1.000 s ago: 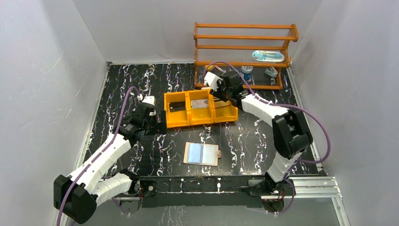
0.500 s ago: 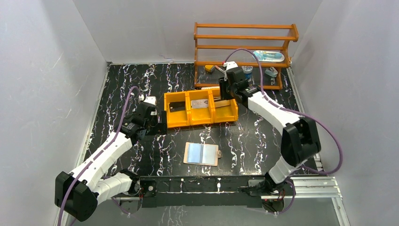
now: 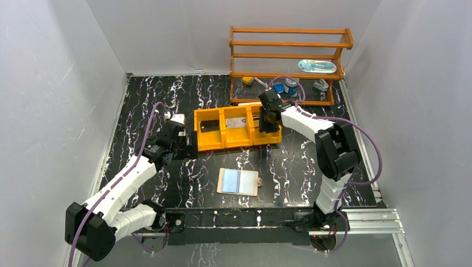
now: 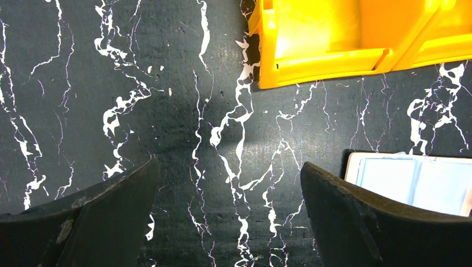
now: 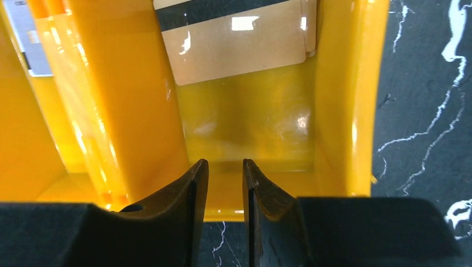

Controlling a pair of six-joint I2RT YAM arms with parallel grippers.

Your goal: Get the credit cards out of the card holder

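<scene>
The card holder (image 3: 238,181) lies open and flat on the table, silvery blue inside; its left edge shows in the left wrist view (image 4: 412,181). A tan credit card with a black stripe (image 5: 234,41) lies in the right compartment of the orange tray (image 3: 222,146). A grey card (image 3: 237,122) lies in the middle compartment and a dark one (image 3: 210,125) in the left. My right gripper (image 3: 268,119) hangs over the right compartment, jaws a narrow gap apart and empty (image 5: 225,164). My left gripper (image 3: 186,146) is wide open and empty (image 4: 228,167), left of the tray.
An orange wooden rack (image 3: 289,55) with small items stands at the back right, close behind the tray. The tray's front left corner (image 4: 317,58) lies just ahead of my left gripper. White walls enclose the table on three sides.
My right gripper has swung from behind the tray, near the rack, down over the tray's right compartment. The left arm and the card holder have not moved.
</scene>
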